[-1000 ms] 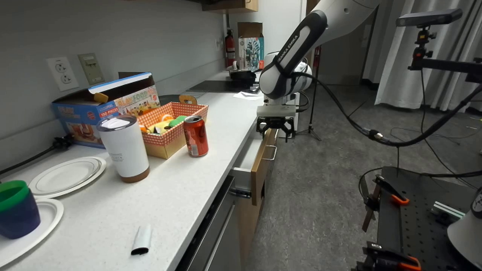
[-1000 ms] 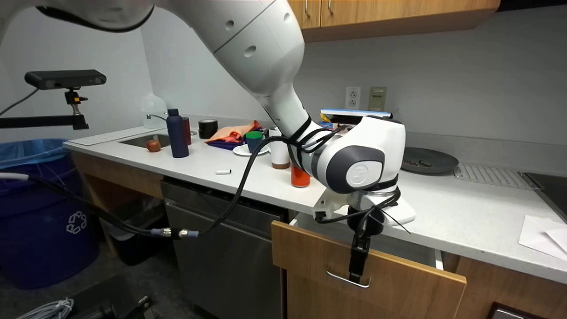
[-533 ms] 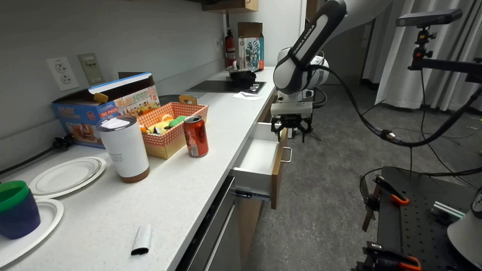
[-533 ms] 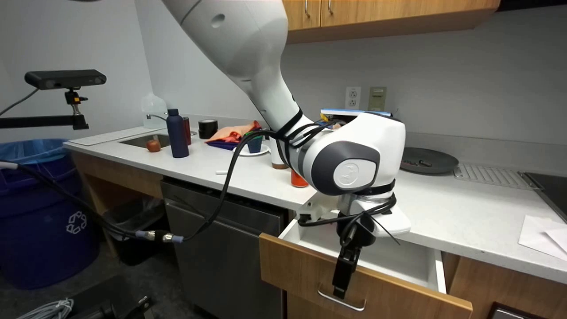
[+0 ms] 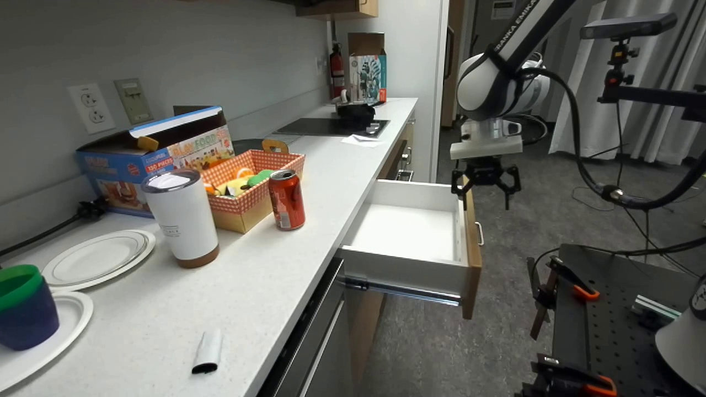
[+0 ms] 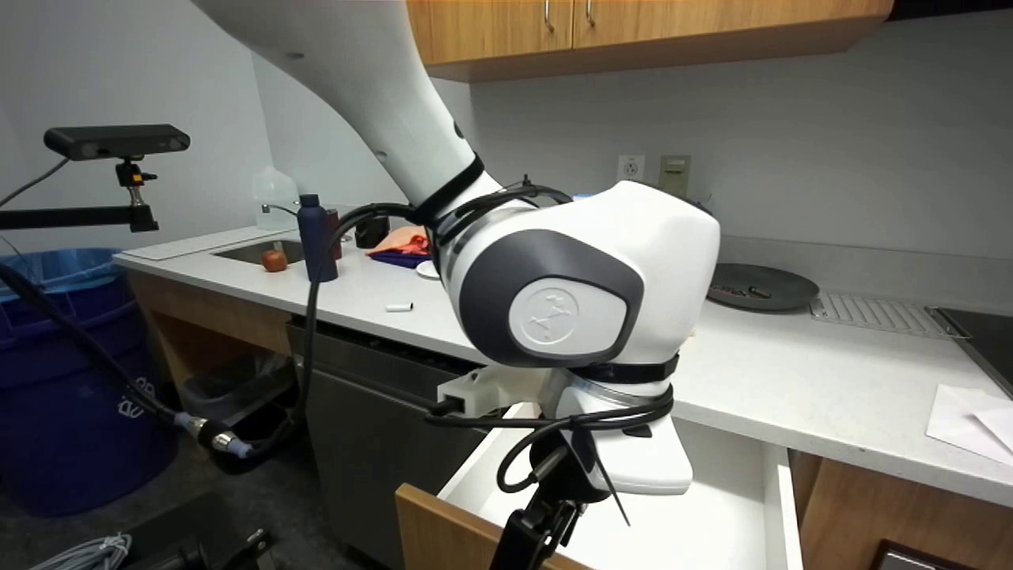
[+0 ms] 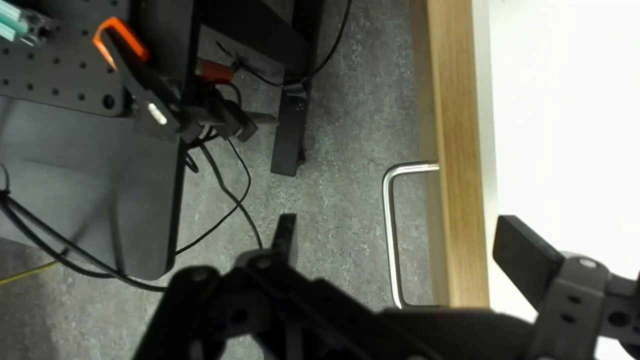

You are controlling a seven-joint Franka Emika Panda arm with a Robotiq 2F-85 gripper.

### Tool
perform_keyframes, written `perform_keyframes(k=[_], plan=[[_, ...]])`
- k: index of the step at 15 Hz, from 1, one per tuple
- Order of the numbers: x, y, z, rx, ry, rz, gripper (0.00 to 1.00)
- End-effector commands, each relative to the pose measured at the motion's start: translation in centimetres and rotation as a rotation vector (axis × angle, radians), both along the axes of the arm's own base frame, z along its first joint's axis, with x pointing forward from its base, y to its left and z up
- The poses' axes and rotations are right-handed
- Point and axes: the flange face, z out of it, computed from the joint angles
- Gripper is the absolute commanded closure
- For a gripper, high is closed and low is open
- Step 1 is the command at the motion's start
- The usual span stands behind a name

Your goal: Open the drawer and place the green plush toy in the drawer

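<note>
Along the white counter [image 5: 276, 275], left to right in an exterior view, I counted: one cup [image 5: 27, 309], green above and dark blue below, which stood on a paper plate [image 5: 77, 325]. One play-food box [image 5: 127, 182], open-topped, which sat near the wall [image 5: 265, 71]. One lidded white tumbler [image 5: 185, 223], brown-based, upright. One short white tube [image 5: 208, 347], which lay near the counter's edge. One red-checked basket [image 5: 240, 218]; the green plush toy [image 5: 259, 177] lay inside it among mixed small pieces [image 5: 237, 184]. One orange-red can [image 5: 287, 201], upright, just beside the basket. One drawer [image 5: 405, 231], which stood well out from beneath the counter, white within, wood-tone in front, fitted with a metal bar handle [image 7: 391, 237]. One pincer [image 5: 486, 203], mine: I held its fingers [image 7: 527, 260] spread wide. By the wrist view, one hung over the drawer's inside and its mate over the floor [image 7: 340, 150] outside, with the front panel [image 7: 457, 175] showing between; I could not tell whether either touched it. At far right, one black perforated bench [image 5: 618, 270], which bore an orange-tipped clamp [image 5: 575, 279].
</note>
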Motion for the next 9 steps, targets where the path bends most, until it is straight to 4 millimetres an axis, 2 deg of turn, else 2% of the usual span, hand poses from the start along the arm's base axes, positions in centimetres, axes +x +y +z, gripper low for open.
perform_keyframes(k=[1,3,6,9], plan=[[-2.8,0.5,4.2,-0.064,-0.057,-0.013,0.00],[-1.6,0.1,7.4,-0.138,-0.104,0.026,0.00],[0.9,0.6,12.6,-0.222,-0.194,0.098,0.00],[4.8,2.1,17.7,-0.295,-0.316,0.189,0.00]])
